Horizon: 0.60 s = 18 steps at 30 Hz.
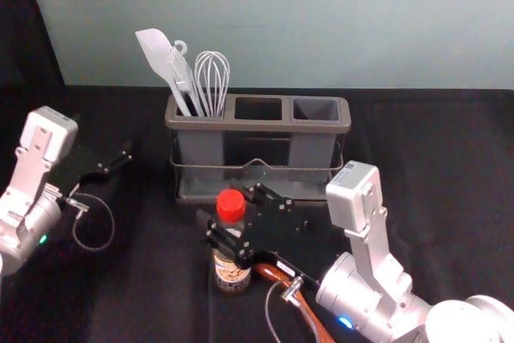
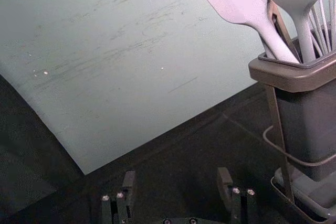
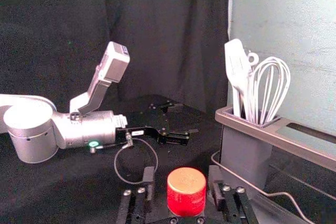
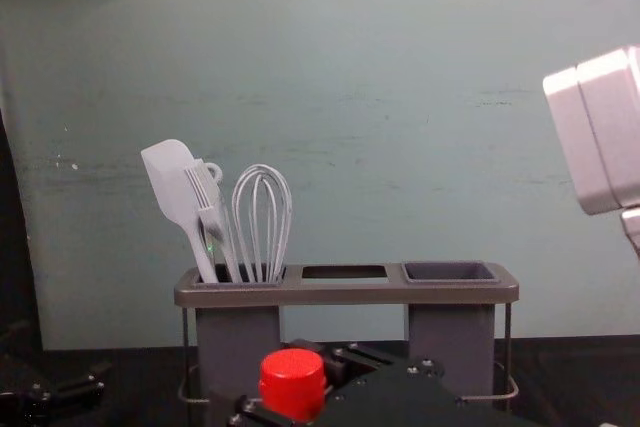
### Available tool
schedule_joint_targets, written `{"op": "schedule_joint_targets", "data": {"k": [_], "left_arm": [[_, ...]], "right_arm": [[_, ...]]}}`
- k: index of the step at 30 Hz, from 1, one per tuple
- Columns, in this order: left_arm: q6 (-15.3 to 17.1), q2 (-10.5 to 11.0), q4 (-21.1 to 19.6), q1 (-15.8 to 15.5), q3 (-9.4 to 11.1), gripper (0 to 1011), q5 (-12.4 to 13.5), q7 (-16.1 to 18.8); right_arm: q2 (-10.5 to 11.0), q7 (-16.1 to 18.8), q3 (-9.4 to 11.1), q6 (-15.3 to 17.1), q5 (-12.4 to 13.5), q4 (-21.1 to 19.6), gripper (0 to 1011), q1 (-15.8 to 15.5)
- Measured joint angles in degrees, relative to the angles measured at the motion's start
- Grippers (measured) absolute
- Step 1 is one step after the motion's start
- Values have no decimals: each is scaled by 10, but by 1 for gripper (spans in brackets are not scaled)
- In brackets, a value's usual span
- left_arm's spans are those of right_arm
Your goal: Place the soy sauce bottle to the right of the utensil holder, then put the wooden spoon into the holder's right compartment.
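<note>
In the head view my right gripper [image 1: 228, 211] is closing on the upright soy sauce bottle [image 1: 232, 271], in front of the utensil holder [image 1: 259, 125]. My right gripper [image 3: 182, 173] has its fingers on either side of the red cap [image 3: 186, 192] in the right wrist view. The wooden spoon [image 1: 321, 330] lies right of the bottle, partly hidden by the right gripper. Parked left of the holder is my left gripper [image 1: 116, 162]; in its wrist view the left gripper [image 2: 177, 178] stands open and holds nothing. The holder's right compartment [image 4: 450, 272] is empty.
A white spatula [image 4: 172, 182], a brush [image 4: 207, 197] and a whisk [image 4: 262, 217] stand in the holder's left compartment. Behind the holder rises a pale wall [image 1: 321, 22]. Black cloth [image 1: 450, 198] covers the table to the holder's right.
</note>
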Motion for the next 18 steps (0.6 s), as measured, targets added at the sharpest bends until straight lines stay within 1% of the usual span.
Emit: {"op": "schedule_joint_targets", "data": {"k": [4, 7, 9, 10, 18], "left_arm": [[0, 0, 0, 0, 0, 1000, 0, 0], [0, 0, 0, 0, 0, 1000, 0, 0], [0, 0, 0, 0, 0, 1000, 0, 0], [0, 0, 0, 0, 0, 1000, 0, 0], [0, 0, 0, 0, 0, 1000, 0, 0]], "right_arm": [[-3, 3, 1, 3, -2, -1, 575, 1], [-4, 4, 2, 5, -4, -4, 450, 0], [-3, 5, 2, 6, -5, -8, 420, -1], [-3, 6, 2, 6, -5, -9, 384, -1], [3, 12, 12, 7, 6, -34, 378, -8]]}}
